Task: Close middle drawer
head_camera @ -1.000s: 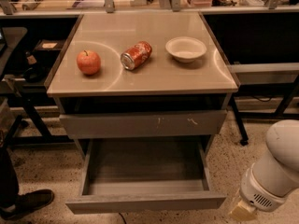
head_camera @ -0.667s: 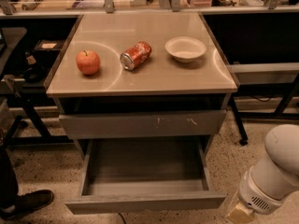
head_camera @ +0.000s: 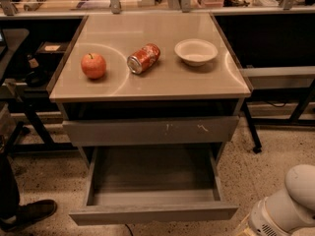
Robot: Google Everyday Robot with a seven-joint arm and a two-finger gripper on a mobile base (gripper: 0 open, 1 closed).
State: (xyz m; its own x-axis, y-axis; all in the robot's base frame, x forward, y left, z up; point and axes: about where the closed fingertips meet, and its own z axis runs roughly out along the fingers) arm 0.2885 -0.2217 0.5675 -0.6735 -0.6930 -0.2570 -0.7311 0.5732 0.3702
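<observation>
The bench [head_camera: 147, 85] has a smooth, pale beige top that catches light glare. It stands on a speckled floor [head_camera: 268, 166]. Dark tables on black frames flank it on both sides, and a cluttered rail with metal posts runs behind it. At the lower left edge a dark shoe [head_camera: 32, 213] rests on the floor.

On the top lie three things in a row:
- one red apple [head_camera: 93, 65] on the left
- one red can [head_camera: 143, 58] on its side in the middle
- one white bowl [head_camera: 196, 51] upright on the right

They sit near one another without touching.

Two drawers show below the top. The upper front [head_camera: 150, 130], marked with white scratches, sits nearly flush under a dark gap. Beneath it the middle drawer [head_camera: 152, 178] is pulled well out toward the camera, and its grey box holds nothing visible. Its long axis runs left to right, parallel to the bench's front edge. Its plain front panel faces the viewer at the bottom of the frame, and its back end is tucked under the scratched front.

The robot's white arm [head_camera: 288, 205] fills the lower right corner, beside the drawer's right front corner but apart from it. The gripper is out of frame, so I cannot tell whether it is open or closed.
</observation>
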